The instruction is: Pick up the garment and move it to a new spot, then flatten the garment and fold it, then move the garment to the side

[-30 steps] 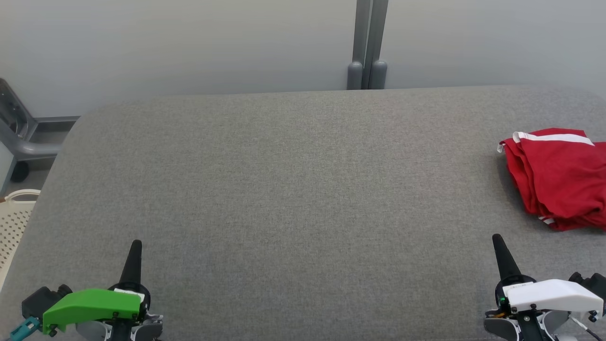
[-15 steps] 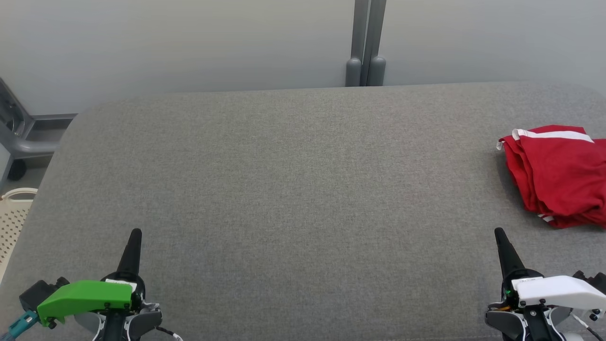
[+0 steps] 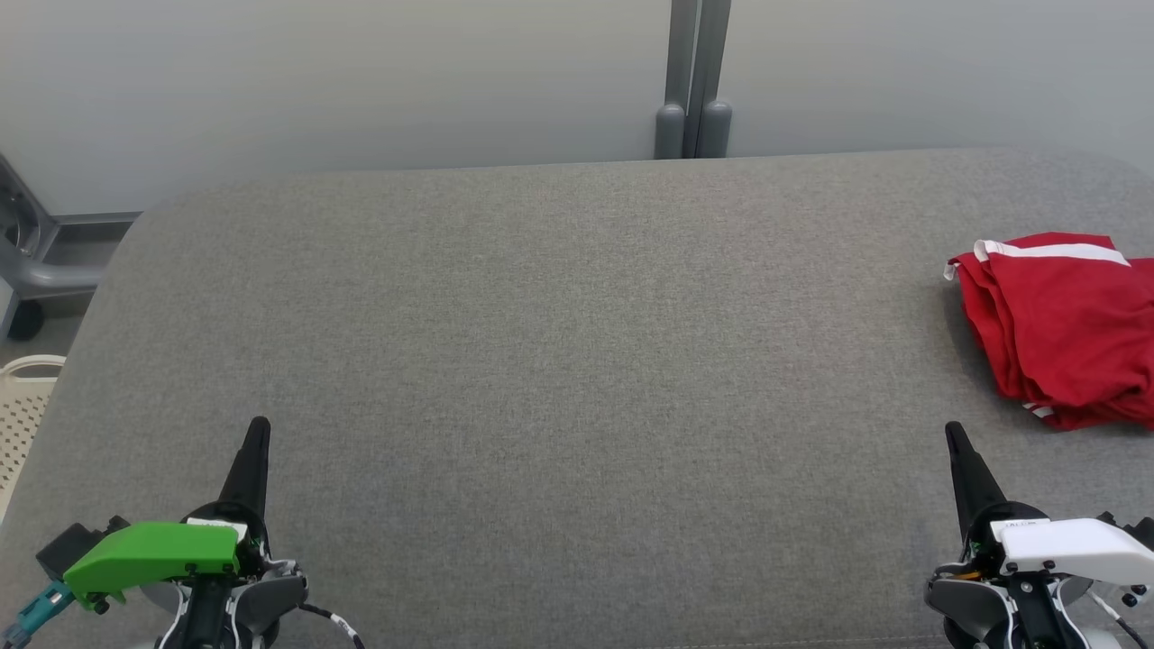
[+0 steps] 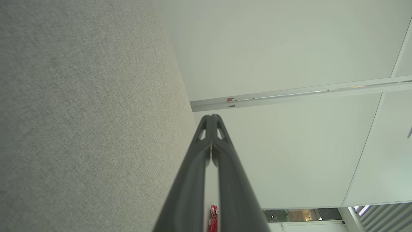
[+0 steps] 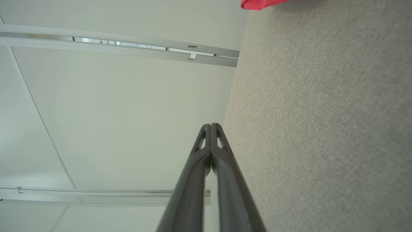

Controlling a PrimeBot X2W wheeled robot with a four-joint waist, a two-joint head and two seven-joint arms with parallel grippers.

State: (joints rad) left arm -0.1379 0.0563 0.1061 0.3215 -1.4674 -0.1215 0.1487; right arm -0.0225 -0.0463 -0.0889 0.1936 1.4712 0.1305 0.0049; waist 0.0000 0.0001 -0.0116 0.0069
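The garment [image 3: 1059, 329], red with a white stripe, lies at the far right of the grey cloth-covered desk [image 3: 559, 342], partly cut off by the edge of the head view. It is a compact stack rather than a spread sheet. Several layered edges line up along its left side, and the white stripe runs straight across the top. In the right wrist view a corner of the garment [image 5: 260, 4] shows at the top, well apart from that pincer.

The left pincer [image 3: 258, 431] hovers at the near left of the desk and the right pincer [image 3: 952, 434] at the near right. Both point away from the robot. In the wrist views the fingers of the left pincer [image 4: 211, 116] and the right pincer [image 5: 210, 125] are pressed together at the tips, with nothing between them. Neither touches the garment.

By its lie, the garment appears folded and set to the side, and the middle of the desk is bare. I judge the task done or all but done, with no step left in hand. A loose stack cannot be ruled out, since its right part is out of frame.
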